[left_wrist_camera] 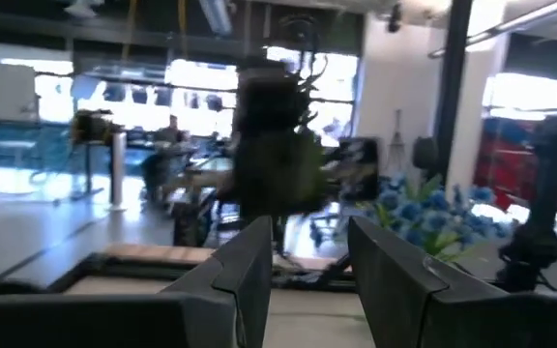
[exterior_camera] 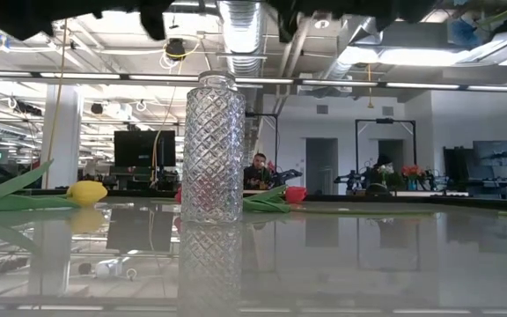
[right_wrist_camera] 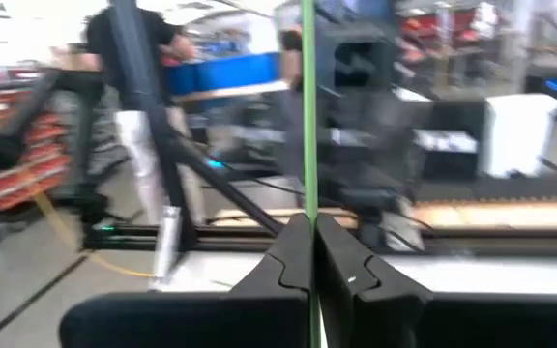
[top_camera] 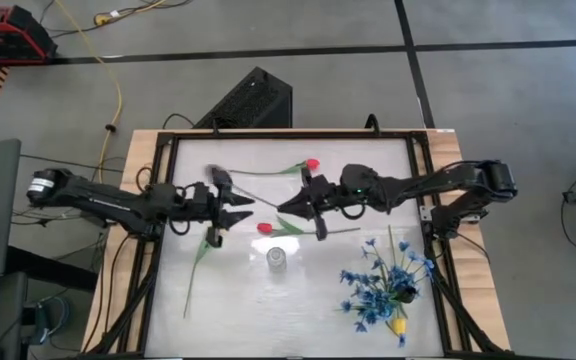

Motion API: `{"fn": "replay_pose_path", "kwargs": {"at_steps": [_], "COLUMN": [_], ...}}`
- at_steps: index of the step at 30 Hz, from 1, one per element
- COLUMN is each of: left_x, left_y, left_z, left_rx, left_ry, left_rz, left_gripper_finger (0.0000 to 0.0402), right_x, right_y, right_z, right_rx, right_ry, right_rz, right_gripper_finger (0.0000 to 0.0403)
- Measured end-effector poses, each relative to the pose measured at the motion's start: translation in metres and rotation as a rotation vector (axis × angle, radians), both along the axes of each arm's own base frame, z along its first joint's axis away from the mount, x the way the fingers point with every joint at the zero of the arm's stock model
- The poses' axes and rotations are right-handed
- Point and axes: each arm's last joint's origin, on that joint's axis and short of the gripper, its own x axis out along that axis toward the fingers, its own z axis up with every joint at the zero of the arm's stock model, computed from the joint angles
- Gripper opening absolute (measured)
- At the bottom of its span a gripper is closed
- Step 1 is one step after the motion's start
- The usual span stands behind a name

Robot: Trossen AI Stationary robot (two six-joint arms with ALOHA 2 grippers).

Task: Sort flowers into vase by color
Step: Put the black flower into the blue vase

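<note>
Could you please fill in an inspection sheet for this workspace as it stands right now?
Surface: white table top in a black frame.
Job's things: empty clear glass vase upright at centre; red tulip lying toward the far edge; second red tulip by the right gripper; blue flowers bunched in a pot, a yellow bloom below them.
Clutter: nothing seen.
Grippers: left gripper open, holding nothing, a blurred dark flower head in front of it; right gripper shut on a green stem.
Cables: yellow cable on the floor.
Surroundings: black case behind the table; person seated far back.
</note>
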Motion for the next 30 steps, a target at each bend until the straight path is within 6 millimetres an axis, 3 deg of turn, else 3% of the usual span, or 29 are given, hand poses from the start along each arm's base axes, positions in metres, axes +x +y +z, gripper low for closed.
{"fn": "replay_pose_path", "kwargs": {"at_steps": [6,10,14,19,24,30], "left_x": [0.032,0.043,0.044,0.041,0.036,0.033], "left_y": [-0.008,-0.009,-0.008,-0.012,-0.008,-0.006], "left_z": [0.010,0.016,0.016,0.012,0.013,0.024], "left_rx": [0.058,0.059,0.050,0.077,0.051,0.069], "left_ry": [-0.001,0.000,0.030,0.112,0.155,0.055], "left_rz": [-0.033,-0.020,-0.003,-0.152,-0.055,0.014], "left_gripper_finger": [0.0126,0.0126,0.0126,0.0126,0.0126,0.0126], "right_x": [0.012,0.014,0.012,0.004,0.001,0.002], "right_y": [-0.006,-0.006,-0.006,-0.008,-0.005,0.006], "right_z": [-0.019,-0.024,-0.020,-0.005,-0.001,-0.003], "right_rx": [0.032,0.046,0.046,0.037,0.015,0.012], "right_ry": [0.054,0.077,0.065,0.012,-0.005,0.004], "right_rz": [-0.039,-0.039,-0.039,-0.062,-0.060,-0.029], "right_gripper_finger": [0.0027,0.0028,0.0027,0.0028,0.0028,0.0029]}}
